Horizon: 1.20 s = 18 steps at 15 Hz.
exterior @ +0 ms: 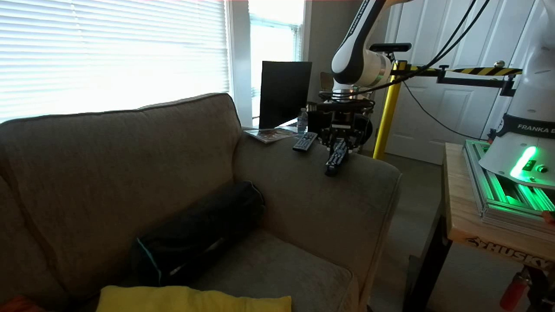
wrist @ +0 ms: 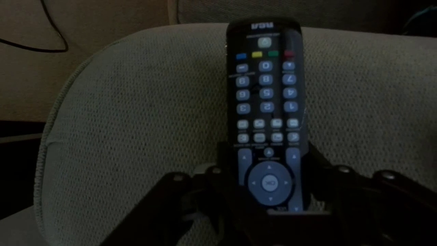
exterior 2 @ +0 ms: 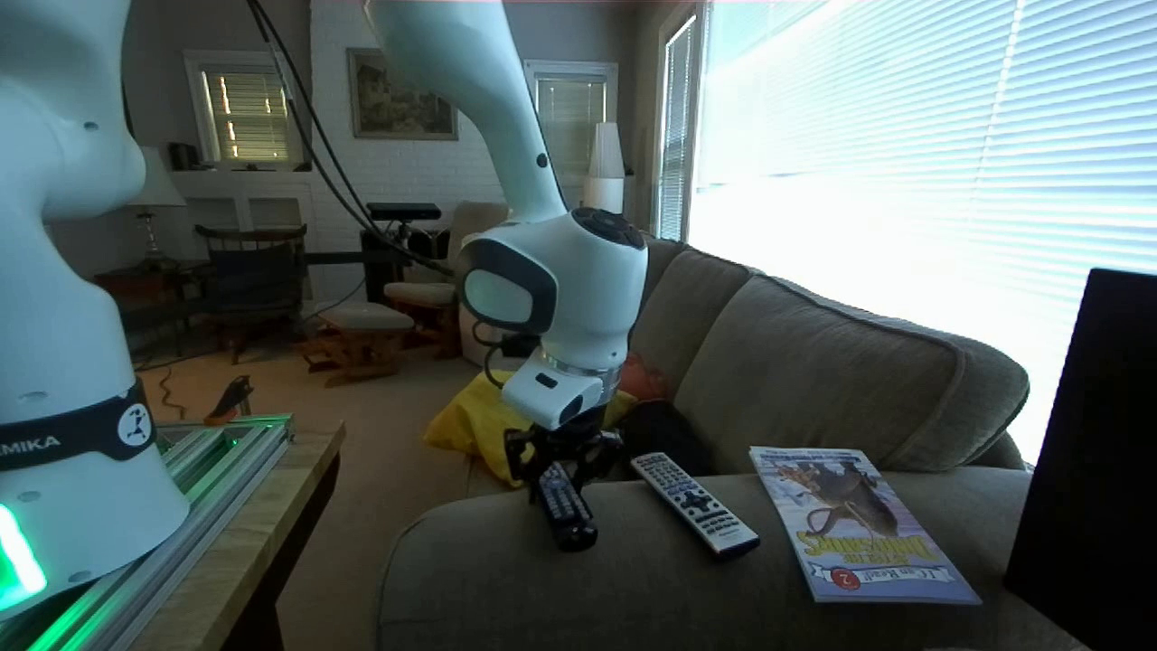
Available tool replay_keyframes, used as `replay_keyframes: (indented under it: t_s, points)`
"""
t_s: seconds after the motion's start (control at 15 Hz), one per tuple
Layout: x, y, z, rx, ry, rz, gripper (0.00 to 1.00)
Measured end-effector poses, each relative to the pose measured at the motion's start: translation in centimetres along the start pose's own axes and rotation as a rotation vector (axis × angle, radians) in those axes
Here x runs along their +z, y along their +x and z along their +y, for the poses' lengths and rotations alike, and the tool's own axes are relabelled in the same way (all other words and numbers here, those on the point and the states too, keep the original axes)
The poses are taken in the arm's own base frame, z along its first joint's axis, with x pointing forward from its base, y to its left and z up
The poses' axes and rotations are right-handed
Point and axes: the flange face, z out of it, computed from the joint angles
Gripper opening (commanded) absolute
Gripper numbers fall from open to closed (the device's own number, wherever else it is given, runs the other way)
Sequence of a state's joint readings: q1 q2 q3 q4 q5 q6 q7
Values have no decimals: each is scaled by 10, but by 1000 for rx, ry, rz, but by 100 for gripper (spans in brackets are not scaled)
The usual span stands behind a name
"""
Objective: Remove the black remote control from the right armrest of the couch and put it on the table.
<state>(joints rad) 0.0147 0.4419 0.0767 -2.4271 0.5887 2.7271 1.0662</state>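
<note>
In both exterior views the slim black remote control [exterior 2: 568, 508] is on or just above the tan padded fabric armrest [exterior 2: 470, 570]; in the wrist view the black pincer [wrist: 269, 155], narrowed to the remote's width, grips it

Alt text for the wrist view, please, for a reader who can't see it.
A black RCA remote control, its lettering upside down, appears gripped by the dark end effector at the bottom of the picture. The padded fabric armrest fills much of the background; a thin black cable curves at upper left.
</note>
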Motion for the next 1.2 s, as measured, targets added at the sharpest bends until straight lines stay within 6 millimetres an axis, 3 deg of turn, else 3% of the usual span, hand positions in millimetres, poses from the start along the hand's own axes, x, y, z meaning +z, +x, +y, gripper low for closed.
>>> replay_keyframes:
  t_s: [0.27,0.4,0.53,0.87,0.93,1.07,1.2]
  points:
    - [-3,2,-1,-12,1,-7,28]
    - [-16,10,-4,-54,-5,-40,28]
    - [-47,28,-7,-128,-7,-101,28]
    - [-163,92,10,-364,-8,-219,28]
    - [-186,105,14,-392,-23,-210,53]
    - [-224,123,15,-387,-7,-172,53]
    - [-235,125,13,-387,4,-161,53]
